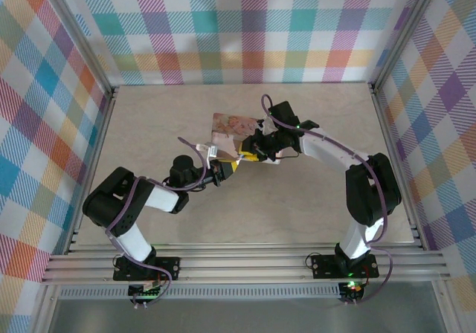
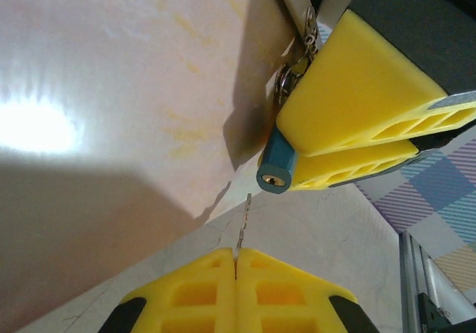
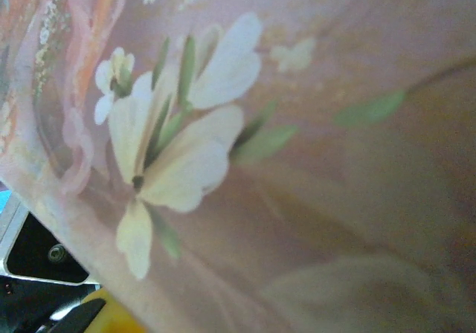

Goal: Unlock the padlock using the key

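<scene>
Now we're tight in beside the pink tin (image 1: 227, 124), just off its near edge above the desk (image 1: 297, 214), and both arms meet there. The right end effector (image 2: 297, 154) is grasping the little teal padlock (image 2: 275, 162), yellow fingers pinched across its body, keyhole (image 2: 274, 180) poking out and facing the other arm. The left end effector (image 2: 236, 255) is clenched on the key (image 2: 241, 225), only the thin blade showing. The tip sits just short of the keyhole and a touch off to the side, not in yet. That padlock looks light and hard, a smooth painted body, so it could easily swivel in the pinch once the key pushes. Holding it across the flat faces, clear of the keyhole end, looks the right call. The key is thin and stiff, likely to bend or skid off if it goes in crooked. The metal loop (image 2: 287, 82) at the padlock's far end is half hidden against the tin.
</scene>
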Available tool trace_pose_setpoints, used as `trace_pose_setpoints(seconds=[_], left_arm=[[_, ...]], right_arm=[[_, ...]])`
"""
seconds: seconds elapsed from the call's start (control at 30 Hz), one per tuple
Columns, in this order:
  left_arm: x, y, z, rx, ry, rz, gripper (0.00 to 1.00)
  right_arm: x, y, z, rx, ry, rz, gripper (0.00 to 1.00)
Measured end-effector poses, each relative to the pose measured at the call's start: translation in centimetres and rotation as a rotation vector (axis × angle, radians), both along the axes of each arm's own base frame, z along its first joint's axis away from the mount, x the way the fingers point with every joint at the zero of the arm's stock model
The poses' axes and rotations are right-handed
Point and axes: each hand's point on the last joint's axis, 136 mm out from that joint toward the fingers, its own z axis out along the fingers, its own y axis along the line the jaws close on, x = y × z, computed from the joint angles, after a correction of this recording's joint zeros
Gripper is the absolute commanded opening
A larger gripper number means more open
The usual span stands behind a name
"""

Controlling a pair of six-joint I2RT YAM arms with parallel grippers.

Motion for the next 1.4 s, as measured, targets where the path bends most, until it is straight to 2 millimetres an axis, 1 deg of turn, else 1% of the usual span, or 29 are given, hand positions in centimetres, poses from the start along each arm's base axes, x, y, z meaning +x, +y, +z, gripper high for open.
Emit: trace_pose_setpoints(seconds=[0.23, 0.73, 1.4], left_arm=[[0.06, -0.03, 0.45, -0.01, -0.018, 0.0, 0.0], [-0.13, 0.07, 0.33, -0.008, -0.015, 0.0, 0.0], [-0.15, 0.14, 0.87, -0.018, -0.021, 0.005, 0.0]], right_arm=[[-0.05, 0.02, 0.09, 0.003, 0.0, 0.002, 0.0], [-0.01, -0.06, 0.02, 0.003, 0.002, 0.0, 0.0], [-0.17, -0.37, -0.26, 0.01, 0.0, -0.002, 0.0]])
